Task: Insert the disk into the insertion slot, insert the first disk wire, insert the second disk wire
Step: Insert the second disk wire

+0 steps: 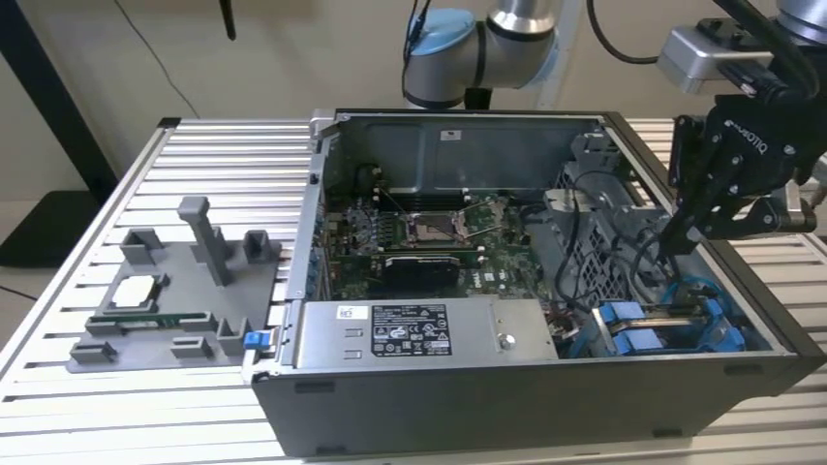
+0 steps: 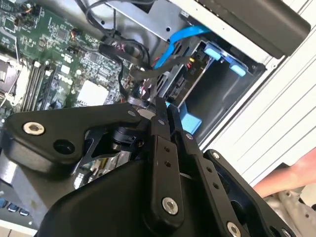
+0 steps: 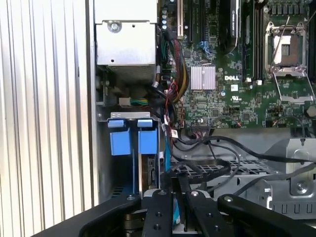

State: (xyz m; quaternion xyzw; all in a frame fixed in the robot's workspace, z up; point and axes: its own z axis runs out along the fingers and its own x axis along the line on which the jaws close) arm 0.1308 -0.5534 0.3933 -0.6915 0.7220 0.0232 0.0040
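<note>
Inside case, gripper (image 1: 681, 232) near disk (image 3: 134, 163)

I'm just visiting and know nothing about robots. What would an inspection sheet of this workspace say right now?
Surface: ribbed metal table carrying an open computer case.
Job's things: blue carrier tabs sit at the drive cage in the case's corner, at the exterior view's right; how far the disk is in cannot be told.
Clutter: grey fixture plate with small parts beside the case; power-supply box inside it.
Grippers: black gripper lowered over the drive cage, fingers close together, among the wires.
Cables: blue cable and black wires run near the cage.
Surroundings: a person's hand at the table's edge.
</note>
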